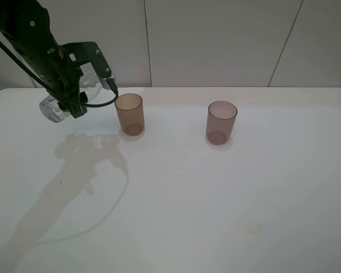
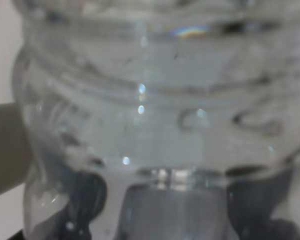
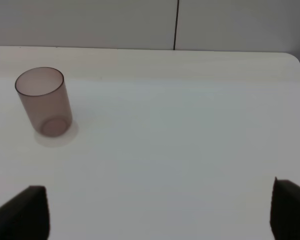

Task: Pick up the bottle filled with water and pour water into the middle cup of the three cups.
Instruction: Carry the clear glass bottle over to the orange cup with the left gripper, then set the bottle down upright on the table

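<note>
From where I stood, the bench (image 1: pixel 216 199) ran white and bare across most of its width, its far edge meeting the pale wall (image 1: pixel 216 40) and rounding off at the far right corner. The widest open room lay on the near side and to the right of the mauve cup (image 1: pixel 221 122). That cup stood upright, well apart from the middle cup (image 1: pixel 129 114), which stood upright near the far left.

The left claw (image 1: pixel 74 94) was clamped on the bottle (image 1: pixel 52 109) and held it raised off the bench and tilted, just to the left of the middle cup and close to the far edge. The arm's shadow (image 1: pixel 85 153) fell on the bench in front of it. Close up, the bottle (image 2: pixel 155 115) was clear and ribbed, with water and small bubbles inside. The middle cup was amber-brown, see-through and straight-sided.

The right claw (image 3: pixel 157 212) hung over bare bench with its fingers (image 3: pixel 20 215) spread wide apart, gripping nothing, the mauve cup (image 3: pixel 42 102) ahead of it.
</note>
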Controlling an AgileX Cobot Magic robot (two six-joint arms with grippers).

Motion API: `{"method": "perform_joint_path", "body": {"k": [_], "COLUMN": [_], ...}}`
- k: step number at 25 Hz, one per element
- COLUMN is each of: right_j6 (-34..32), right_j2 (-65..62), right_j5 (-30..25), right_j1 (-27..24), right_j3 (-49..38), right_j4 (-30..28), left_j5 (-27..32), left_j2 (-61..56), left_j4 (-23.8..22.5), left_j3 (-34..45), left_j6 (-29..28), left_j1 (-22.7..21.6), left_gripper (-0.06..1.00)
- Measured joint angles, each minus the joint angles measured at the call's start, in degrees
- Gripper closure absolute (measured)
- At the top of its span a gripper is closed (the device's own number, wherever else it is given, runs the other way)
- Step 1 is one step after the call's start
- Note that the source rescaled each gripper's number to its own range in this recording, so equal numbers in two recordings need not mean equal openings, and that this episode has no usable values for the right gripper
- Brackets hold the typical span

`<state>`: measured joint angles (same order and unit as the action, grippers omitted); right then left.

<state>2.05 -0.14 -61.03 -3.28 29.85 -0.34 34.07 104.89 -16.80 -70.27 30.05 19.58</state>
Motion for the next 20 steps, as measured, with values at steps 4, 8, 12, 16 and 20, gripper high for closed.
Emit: {"method": "perform_joint_path", "body": {"k": [4, 8, 12, 16, 20], "right_j6": [0.0, 0.0, 0.0, 0.0, 0.0], "right_j2": [0.0, 0.0, 0.0, 0.0, 0.0], "right_j5": [0.0, 0.0, 0.0, 0.0, 0.0], "right_j1": [0.0, 0.0, 0.0, 0.0, 0.0], "right_j3": [0.0, 0.0, 0.0, 0.0, 0.0], "right_j4": [0.0, 0.0, 0.3, 0.0, 0.0], "left_j5": [3.0, 5.3, 5.8, 6.7, 6.9], "left_j2": [1.9, 4.0, 4.6, 4.9, 5.7], "left_j4": [-2.1, -4.4, -6.8, -8.5, -10.1], "left_j3": [-2.9, -5.4, -5.8, -5.8, -5.8], "left_j6": [0.0, 0.1, 1.5, 2.3, 4.0], "left_j1": [1.2, 2.8, 3.7, 3.8, 4.0], "left_gripper": [0.93, 0.93, 0.93, 0.93, 0.93]}}
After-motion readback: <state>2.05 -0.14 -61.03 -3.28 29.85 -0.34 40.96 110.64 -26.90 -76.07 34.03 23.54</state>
